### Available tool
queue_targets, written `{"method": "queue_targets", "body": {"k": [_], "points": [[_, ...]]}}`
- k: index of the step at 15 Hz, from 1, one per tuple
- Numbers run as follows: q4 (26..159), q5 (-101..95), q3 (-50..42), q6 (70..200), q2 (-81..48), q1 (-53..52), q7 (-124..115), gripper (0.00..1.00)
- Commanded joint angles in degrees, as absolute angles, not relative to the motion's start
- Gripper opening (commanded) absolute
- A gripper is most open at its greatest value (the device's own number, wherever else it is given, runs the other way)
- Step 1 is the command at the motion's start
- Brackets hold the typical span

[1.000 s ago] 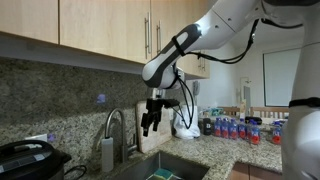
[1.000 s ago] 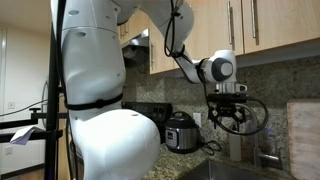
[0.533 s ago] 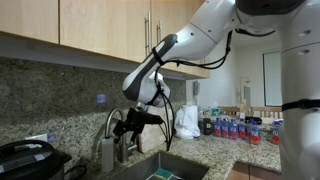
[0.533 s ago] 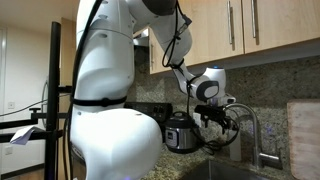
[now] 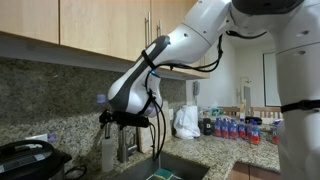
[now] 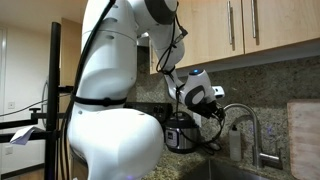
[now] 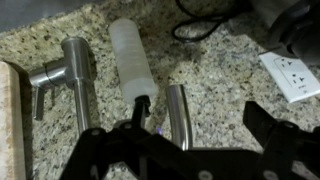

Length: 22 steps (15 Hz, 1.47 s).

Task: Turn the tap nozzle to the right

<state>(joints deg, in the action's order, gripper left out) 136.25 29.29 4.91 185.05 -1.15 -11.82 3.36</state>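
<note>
The tap nozzle is a brushed-steel gooseneck faucet. In an exterior view (image 6: 258,118) its arch rises behind the sink. In the wrist view its steel spout (image 7: 177,112) lies between my fingers, with the faucet base and lever (image 7: 72,65) to the left. My gripper (image 7: 180,142) is open and straddles the spout; I cannot tell whether a finger touches it. In both exterior views the gripper (image 5: 122,122) (image 6: 210,100) sits at the top of the arch and hides part of the faucet (image 5: 121,148). A pale soap bottle (image 7: 130,58) stands beside the tap.
A granite counter (image 7: 220,60) and backsplash surround the sink (image 5: 165,170). A rice cooker (image 6: 183,132) stands near the tap. A white bag (image 5: 185,122) and several bottles (image 5: 240,128) are further along. A wall outlet (image 7: 290,75) is close by. Cabinets (image 5: 100,25) hang overhead.
The arm has swung across the sink to the faucet. The open gripper now sits around the top of the spout instead of hovering apart from it.
</note>
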Motion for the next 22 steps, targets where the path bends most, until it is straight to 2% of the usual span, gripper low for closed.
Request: {"method": "queue_targets", "body": {"k": [1, 3, 4, 10, 17, 22], "points": [[138.03, 24.08, 4.68, 198.17, -5.5, -9.36, -5.37, 1.0], [135.55, 36.88, -0.7, 201.47, -9.14, -15.14, 4.24, 1.0], [132.03, 42.31, -5.0, 198.0, -9.39, -18.22, 9.08, 1.0], [123.47, 52.35, -19.38, 197.96, -17.17, -34.15, 16.46, 1.0], [128.29, 68.4, -32.86, 195.94, -16.82, -46.39, 17.12, 1.0], [134.42, 77.2, -38.75, 196.27, -13.34, -53.63, 21.49, 1.0]]}}
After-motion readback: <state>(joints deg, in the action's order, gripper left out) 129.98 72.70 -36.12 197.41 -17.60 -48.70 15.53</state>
